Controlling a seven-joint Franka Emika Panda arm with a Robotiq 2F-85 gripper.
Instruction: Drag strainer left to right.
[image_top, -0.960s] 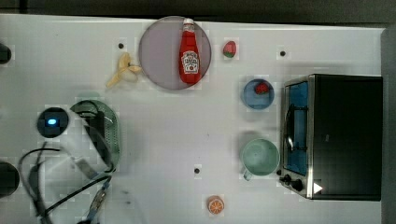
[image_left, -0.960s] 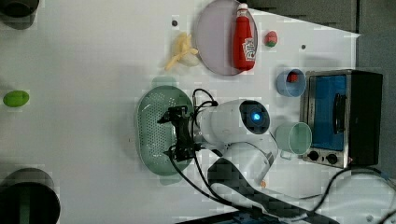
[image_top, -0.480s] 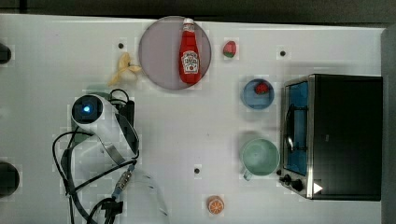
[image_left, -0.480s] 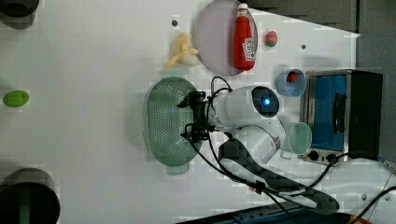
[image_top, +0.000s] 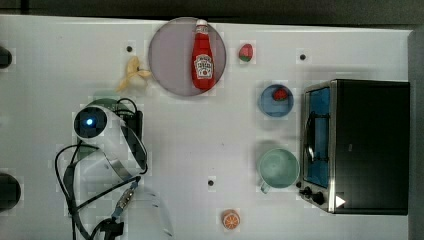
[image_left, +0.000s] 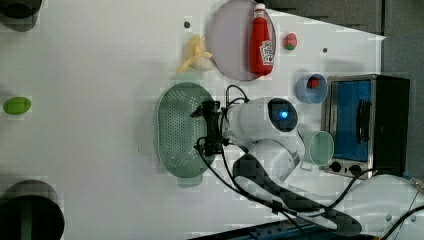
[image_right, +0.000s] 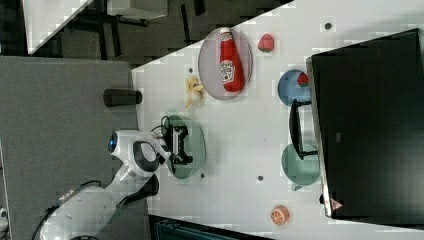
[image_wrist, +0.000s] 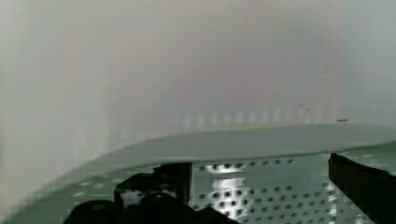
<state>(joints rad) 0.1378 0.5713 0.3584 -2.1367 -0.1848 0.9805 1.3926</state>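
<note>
Drag started, as far as I can judge. The strainer (image_left: 181, 131) sits flat on the bench (image_left: 100, 60), on the side away from the toaster oven (image_left: 367, 125), just beside the banana (image_left: 196, 54) and the grey plate (image_left: 232, 42) carrying the ketchup bottle (image_left: 262, 39).

The end effector (image_left: 209, 131) hangs over the strainer's long rim on the side facing the oven, fingers spread wide. In the wrist view the two dark fingers (image_wrist: 359, 177) stand apart over the perforated inside, with the pale rim running across beyond them. Nothing pinched yet. I can't tell whether a fingertip is touching the plastic right now.

Even so: approach and contact look done; the rest of the drag is left.

In the top view the arm covers most of the strainer (image_top: 107, 97); just a sliver of green shows near the bench's left edge. Toward the right, the middle of the bench is bare, then come the green mug (image_top: 278, 169), the blue bowl (image_top: 275, 100) and the oven. The drag path looks clear until the mug and bowl. The orange slice (image_top: 230, 219) lies near the bottom edge, off the line.
</note>
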